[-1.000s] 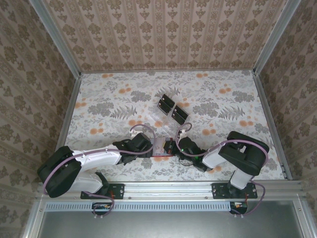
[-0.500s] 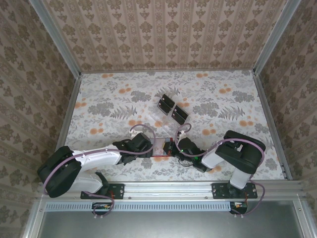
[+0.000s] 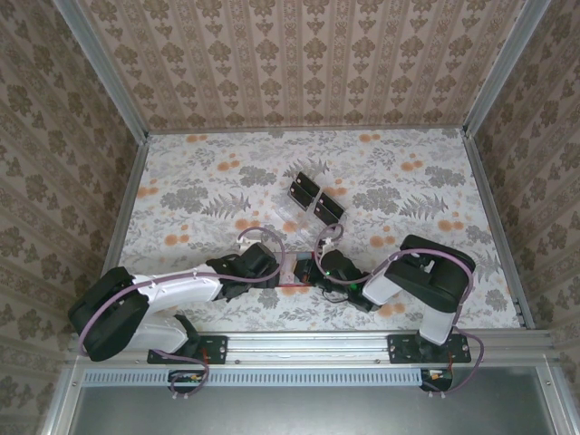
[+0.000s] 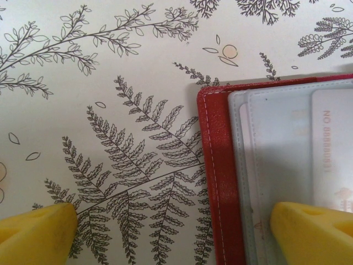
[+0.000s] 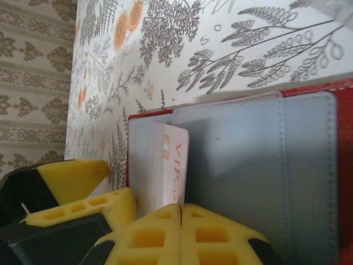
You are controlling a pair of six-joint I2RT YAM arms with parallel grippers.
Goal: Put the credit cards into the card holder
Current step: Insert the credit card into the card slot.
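Damask-papered walls (image 3: 299, 63); floral tabletop (image 3: 199, 181); rails (image 3: 101, 68), probably aluminium.

Robot lab cell: wallpapered panels (image 3: 308, 63) in aluminium framing (image 3: 100, 68) enclose the floral tabletop (image 3: 208, 181) beyond the arms' mounting rail (image 3: 308, 347).

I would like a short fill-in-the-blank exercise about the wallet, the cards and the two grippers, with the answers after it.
1. The open wallet on the table has a ___ cover.
2. The left gripper has its jaws ___.
3. The right gripper has its jaws ___.
4. In the top view, beyond the wallet, ___ dark cards lie on the table.

Answers: red; open; shut; two.
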